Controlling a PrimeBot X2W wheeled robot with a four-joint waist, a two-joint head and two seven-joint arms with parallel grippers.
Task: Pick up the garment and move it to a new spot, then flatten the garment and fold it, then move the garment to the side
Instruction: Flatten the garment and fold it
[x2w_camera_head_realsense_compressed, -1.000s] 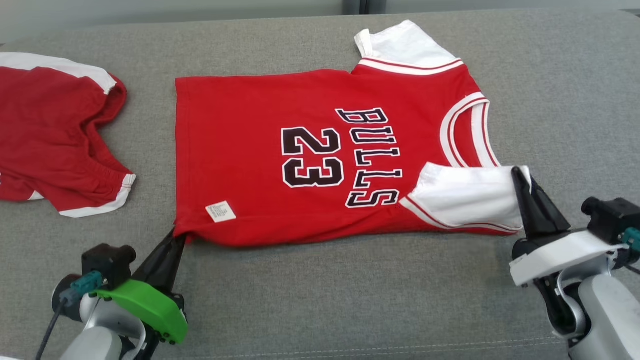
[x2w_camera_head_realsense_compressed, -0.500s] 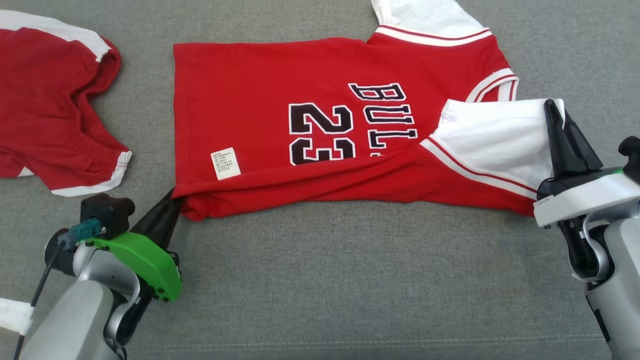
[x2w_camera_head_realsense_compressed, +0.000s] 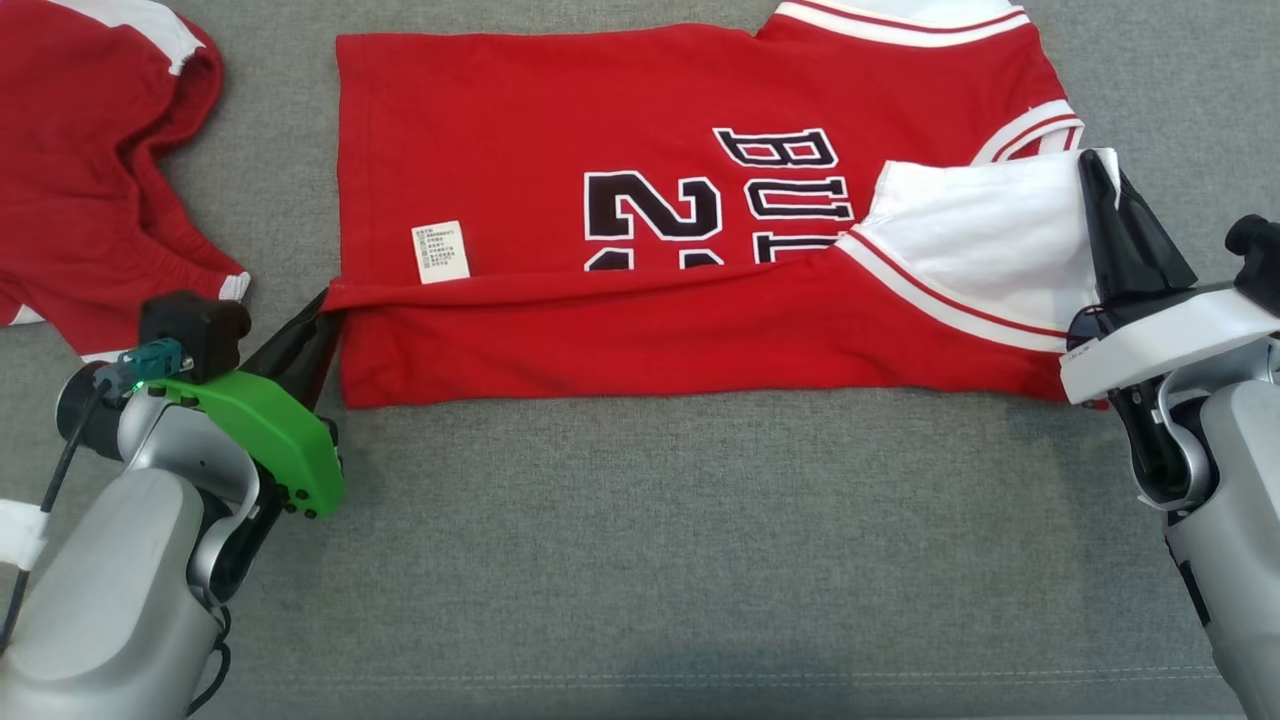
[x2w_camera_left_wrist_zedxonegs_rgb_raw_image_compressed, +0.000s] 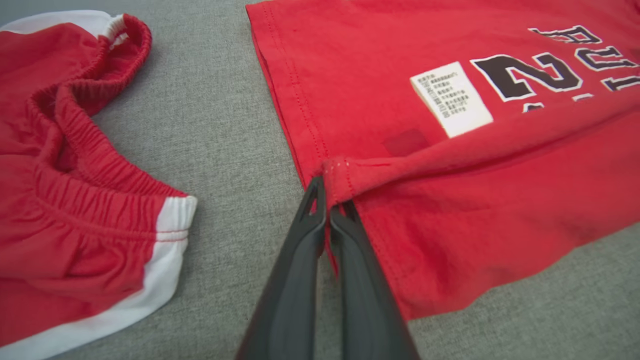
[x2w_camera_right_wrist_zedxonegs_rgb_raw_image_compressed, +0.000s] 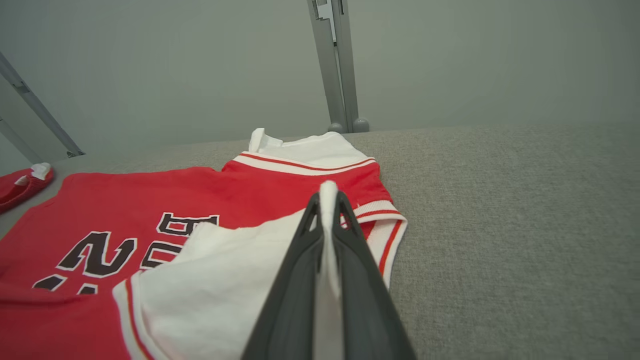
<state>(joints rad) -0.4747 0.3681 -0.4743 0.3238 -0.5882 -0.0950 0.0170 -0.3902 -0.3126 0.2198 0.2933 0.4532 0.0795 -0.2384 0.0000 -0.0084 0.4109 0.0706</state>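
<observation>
A lab-like test bench: grey felt tabletop (x2w_camera_head_realsense_compressed: 640, 560), bare partition (x2w_camera_right_wrist_zedxonegs_rgb_raw_image_compressed: 150, 75).

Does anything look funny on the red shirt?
Yes. A white label sits on the printed front of the shirt near the hem, where labels normally hide inside. Nearby, the red shorts lie crumpled.

Camera placement
The garment (x2w_camera_head_realsense_compressed: 640, 100) is seen from above by the head camera and closely, from opposite ends, by both wrist cameras.

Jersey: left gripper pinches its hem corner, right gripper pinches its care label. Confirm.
Wrong on the right gripper: the right wrist view shows it shut on the white sleeve, not the care label. The left gripper does pinch the hem corner.
</observation>
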